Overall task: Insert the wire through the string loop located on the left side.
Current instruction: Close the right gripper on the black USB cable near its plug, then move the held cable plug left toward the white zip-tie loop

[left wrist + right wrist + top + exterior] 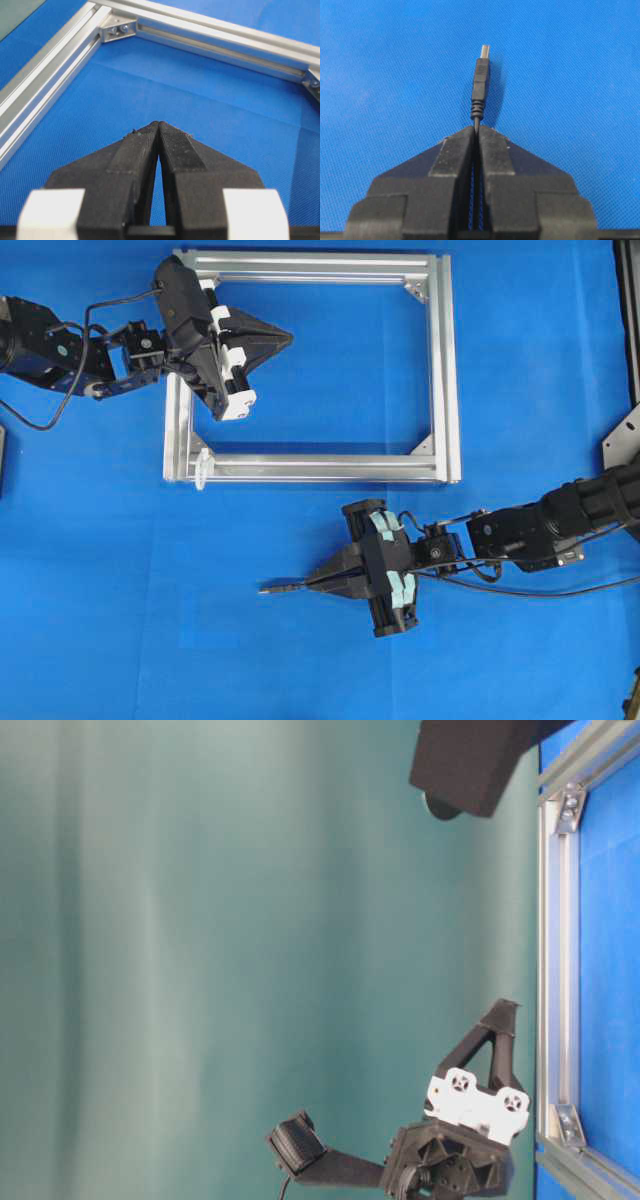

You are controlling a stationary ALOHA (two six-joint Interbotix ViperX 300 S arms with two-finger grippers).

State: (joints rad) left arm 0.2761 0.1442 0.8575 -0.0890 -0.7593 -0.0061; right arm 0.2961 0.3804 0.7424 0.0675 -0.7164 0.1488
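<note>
We judged the task to be at an early stage: the wire had been picked up, but the threading itself was all left to do

Going from the left of the overhead view, the left gripper hung over the left part of the silver frame, its fingers pressed together on nothing; its own wrist view showed only blue cloth and frame rails beyond the tips. Below it, at the near-left corner of the frame, stood the string loop, a small whitish thing rising beside the rail. It was too small for us to tell which way its opening faced.

Further right and nearer, on the open blue mat, the right gripper was clamped on the wire just behind its plug. The plug stuck out past the fingertips, pointing left, with its greyish metal tip foremost. The rest of the cable trailed off to the right alongside the arm.

The plug lay well apart from the loop, to the right of it and nearer. We reckoned what remained was to carry the plug across to that corner, line it up with the loop, and push it through.

By our count: one wire, one string loop, one frame, two grippers
</note>
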